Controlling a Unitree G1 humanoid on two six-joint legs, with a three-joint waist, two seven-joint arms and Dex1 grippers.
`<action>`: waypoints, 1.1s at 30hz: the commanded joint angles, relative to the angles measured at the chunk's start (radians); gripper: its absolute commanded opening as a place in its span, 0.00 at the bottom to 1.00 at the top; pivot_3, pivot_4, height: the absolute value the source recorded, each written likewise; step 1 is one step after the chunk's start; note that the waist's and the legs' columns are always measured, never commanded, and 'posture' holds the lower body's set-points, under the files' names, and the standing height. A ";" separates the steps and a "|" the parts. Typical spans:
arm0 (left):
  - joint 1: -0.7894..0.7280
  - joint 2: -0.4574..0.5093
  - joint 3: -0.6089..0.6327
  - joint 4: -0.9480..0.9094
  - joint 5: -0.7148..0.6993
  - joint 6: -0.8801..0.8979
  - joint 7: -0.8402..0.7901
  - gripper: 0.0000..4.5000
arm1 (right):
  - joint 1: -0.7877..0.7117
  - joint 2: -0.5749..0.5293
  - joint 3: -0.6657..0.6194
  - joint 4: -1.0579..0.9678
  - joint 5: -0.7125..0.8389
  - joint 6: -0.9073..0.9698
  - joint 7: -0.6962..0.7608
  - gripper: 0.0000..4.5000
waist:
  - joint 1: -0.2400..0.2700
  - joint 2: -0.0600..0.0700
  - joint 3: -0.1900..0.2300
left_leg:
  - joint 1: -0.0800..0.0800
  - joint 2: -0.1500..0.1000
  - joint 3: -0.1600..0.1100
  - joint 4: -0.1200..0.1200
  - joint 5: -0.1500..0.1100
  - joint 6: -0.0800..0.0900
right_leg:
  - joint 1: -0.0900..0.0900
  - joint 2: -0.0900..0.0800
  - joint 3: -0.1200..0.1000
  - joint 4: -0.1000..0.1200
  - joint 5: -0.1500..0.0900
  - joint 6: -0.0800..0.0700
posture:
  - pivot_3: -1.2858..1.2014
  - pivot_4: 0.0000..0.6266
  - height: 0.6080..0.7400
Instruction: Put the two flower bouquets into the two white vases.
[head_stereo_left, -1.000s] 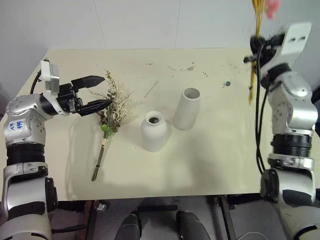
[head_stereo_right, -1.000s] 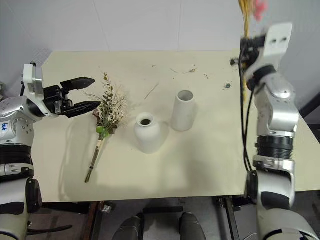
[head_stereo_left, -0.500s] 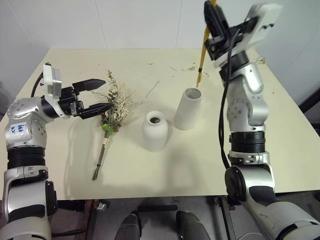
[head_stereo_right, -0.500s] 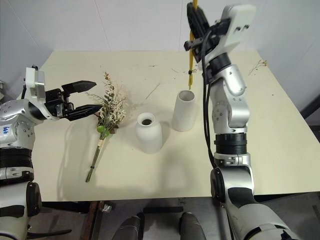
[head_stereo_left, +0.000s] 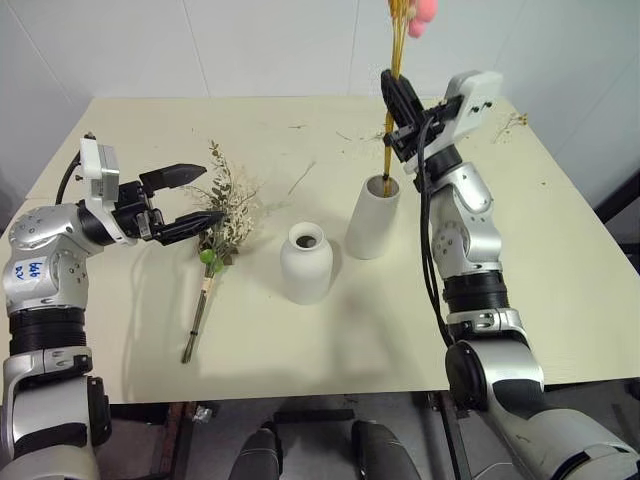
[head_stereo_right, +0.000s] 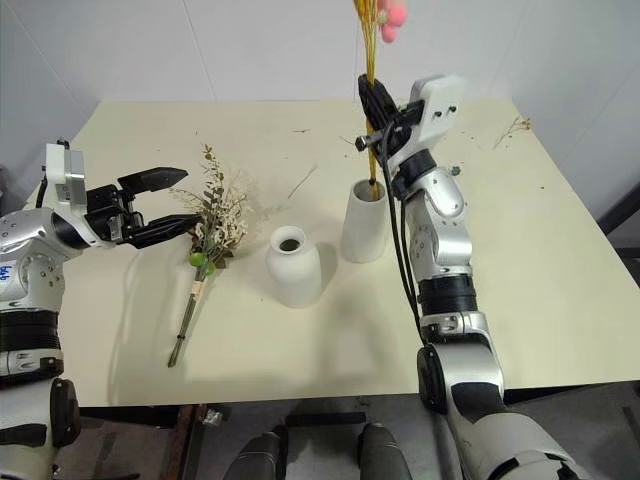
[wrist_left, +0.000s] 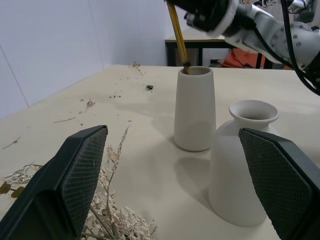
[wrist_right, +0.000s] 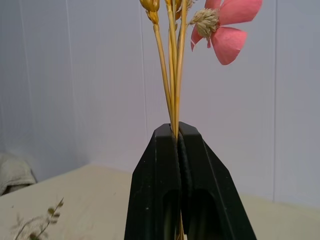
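Two white vases stand near mid-tabletop (head_stereo_left: 330, 350): a short one (head_stereo_left: 306, 263), a tall one (head_stereo_left: 373, 218). Right tool (head_stereo_left: 391, 92) is clenched on the yellow bouquet (head_stereo_left: 398, 40), stem ends just inside the tall vase's mouth. Left tool (head_stereo_left: 195, 196) is spread wide, empty, beside the green bouquet (head_stereo_left: 224, 225) lying flat.

Tall vase (head_stereo_left: 373, 217) mouth is taken: yellow bunch (head_stereo_left: 395, 90) stems stand in it, w/ right gripper (head_stereo_left: 392, 110) clamped on them above. Short vase (head_stereo_left: 306, 262) mouth is free. Left gripper (head_stereo_left: 205, 196) wide apart, right beside green bunch (head_stereo_left: 221, 230).
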 joint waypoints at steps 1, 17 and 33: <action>0.014 0.016 0.037 -0.049 -0.028 0.001 0.014 1.00 | 0.025 0.018 0.020 -0.106 0.014 0.016 0.010 0.01 | 0.000 0.000 0.000 | 0.000 0.000 0.000 0.000 0.000 0.000 | 0.000 0.000 0.000 0.000 0.000 0.000 | 0.52 0.24 1.00; 0.015 0.007 0.021 -0.064 -0.002 -0.008 0.073 1.00 | 0.220 -0.264 0.017 -0.492 0.069 0.323 0.117 0.98 | 0.014 0.000 0.000 | 0.000 0.000 0.000 0.001 0.001 -0.001 | -0.001 0.000 0.000 -0.001 0.000 -0.001 | 0.52 0.24 1.00; 0.190 0.097 -0.017 -0.433 0.153 0.441 0.555 1.00 | 0.523 -0.760 -0.172 -0.824 0.428 0.793 0.388 1.00 | 0.026 -0.001 0.000 | 0.000 0.000 0.001 0.006 0.000 0.000 | 0.001 0.000 0.001 -0.003 -0.001 -0.001 | 0.52 0.24 1.00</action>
